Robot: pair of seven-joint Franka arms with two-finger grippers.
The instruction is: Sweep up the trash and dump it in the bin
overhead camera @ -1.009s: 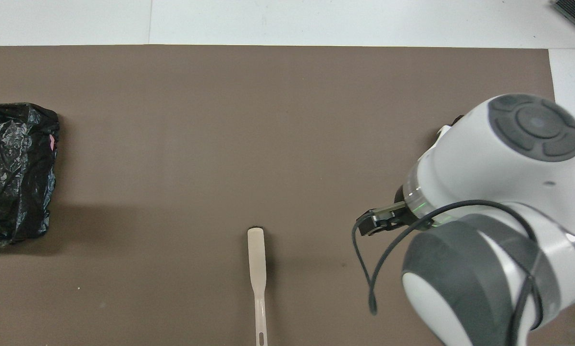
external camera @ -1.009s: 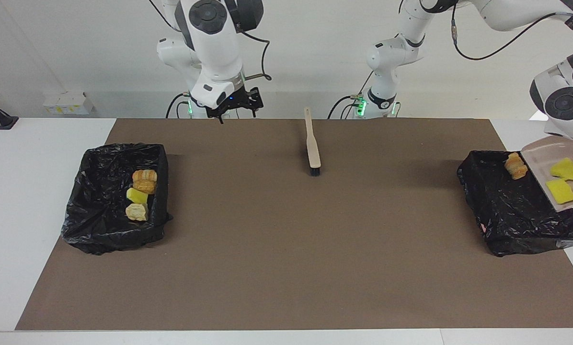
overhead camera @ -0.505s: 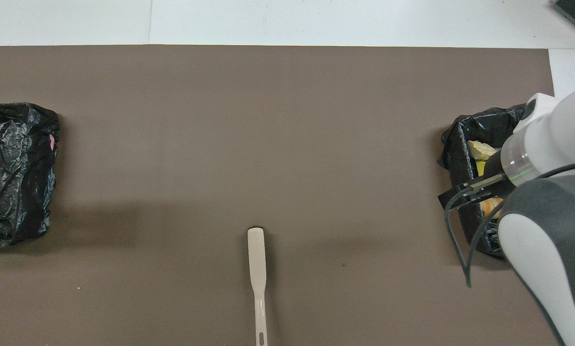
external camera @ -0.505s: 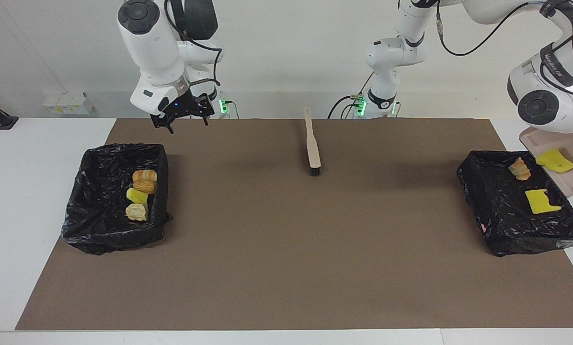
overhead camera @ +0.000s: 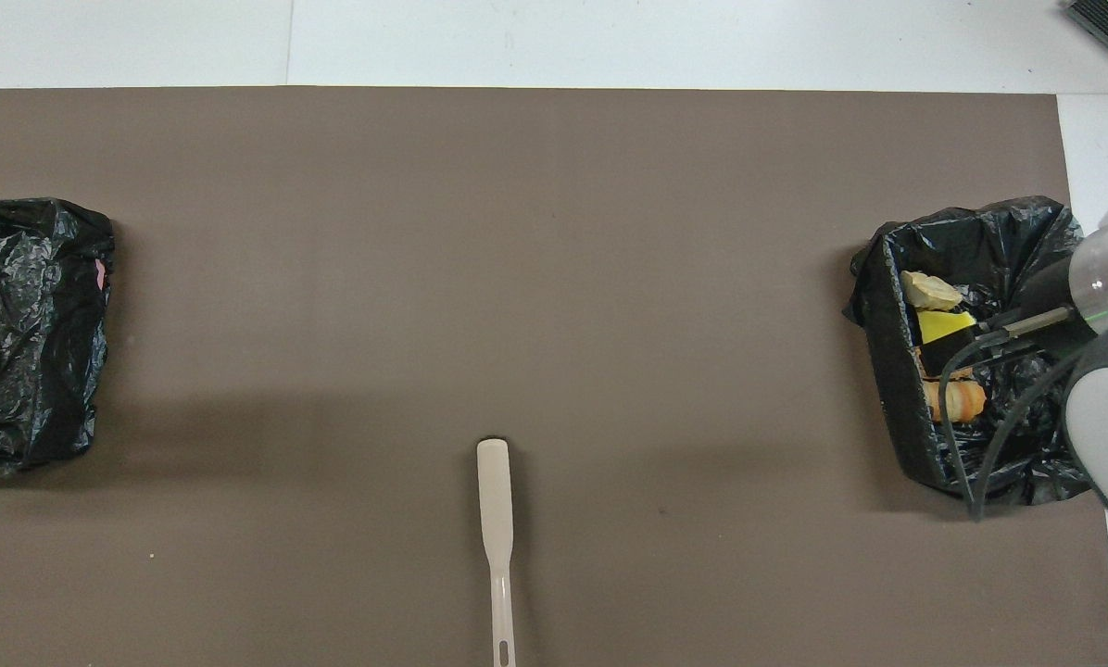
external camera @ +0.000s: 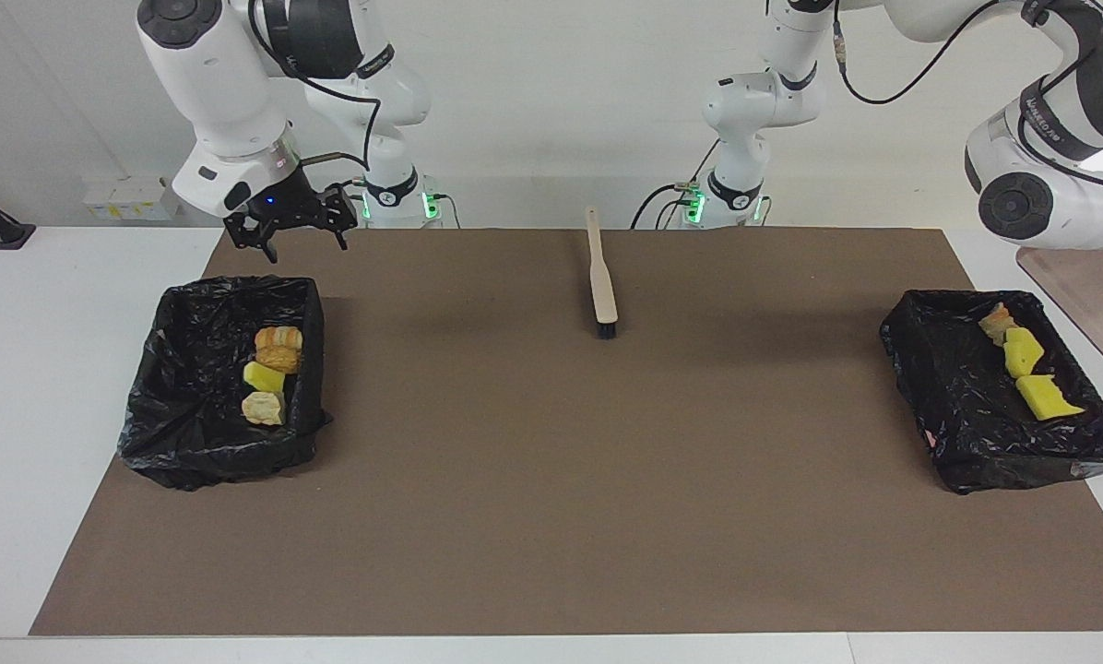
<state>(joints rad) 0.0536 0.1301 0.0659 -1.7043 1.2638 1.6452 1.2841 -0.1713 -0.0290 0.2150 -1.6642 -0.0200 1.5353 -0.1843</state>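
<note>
If you're hunting for writing, there's little: the lettering on the left arm's forearm is too small for me to read, and so are the labels on the white box (external camera: 127, 198) at the wall.

Right end effector (external camera: 286, 226) is up in the air over the robot-side rim of the bin at the right arm's end (external camera: 183, 304), fingers spread wide, holding nothing. The left end effector is hidden by its own wrist, but the flat beige dustpan (external camera: 1091, 300) hangs tilted off that arm beside the bin at the left arm's end (external camera: 930, 369), so it's clamped on that. The pan looks bare.

All the trash (external camera: 264, 376) I can see sits in the two bins. Both are boxy and lined with crinkly, glossy black plastic. One has two orange-brown lumps (external camera: 278, 348), a yellow sponge chunk and a pale beige lump (external camera: 264, 408). The other has a tan lump (external camera: 997, 320) and two yellow sponge chunks (external camera: 1045, 397), wedge-shaped.

A long brush (external camera: 600, 277) with a pale wooden handle and black bristles lies on the matte brown mat (external camera: 551, 516) covering the white bench (external camera: 53, 369), midway between the bins and close to the robots.
</note>
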